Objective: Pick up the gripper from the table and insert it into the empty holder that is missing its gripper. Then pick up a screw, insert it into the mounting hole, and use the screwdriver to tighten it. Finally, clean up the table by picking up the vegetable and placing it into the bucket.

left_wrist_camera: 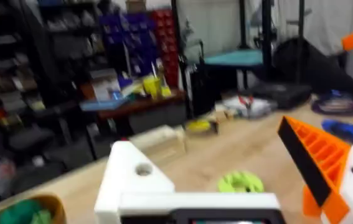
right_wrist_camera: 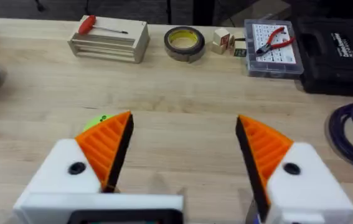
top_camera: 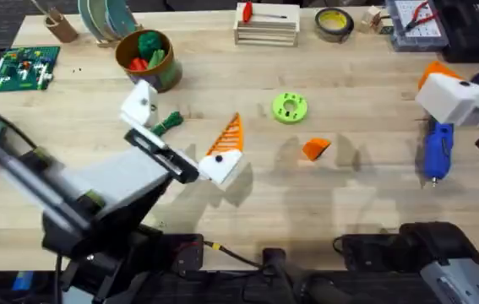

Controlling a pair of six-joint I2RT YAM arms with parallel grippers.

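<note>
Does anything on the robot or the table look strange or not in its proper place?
Yes. The left hand has one bare white holder with no orange tip, while its other finger has one. A loose orange gripper lies on the table.

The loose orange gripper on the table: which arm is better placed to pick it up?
Probably the right. Its gripper is open with both orange tips, while the left gripper lacks one. The loose orange gripper lies toward the right.

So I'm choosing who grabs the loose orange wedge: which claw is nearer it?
Left. The left claw sits just beside the gripper, across a short gap; the right claw is off at the table's far right edge.
</note>
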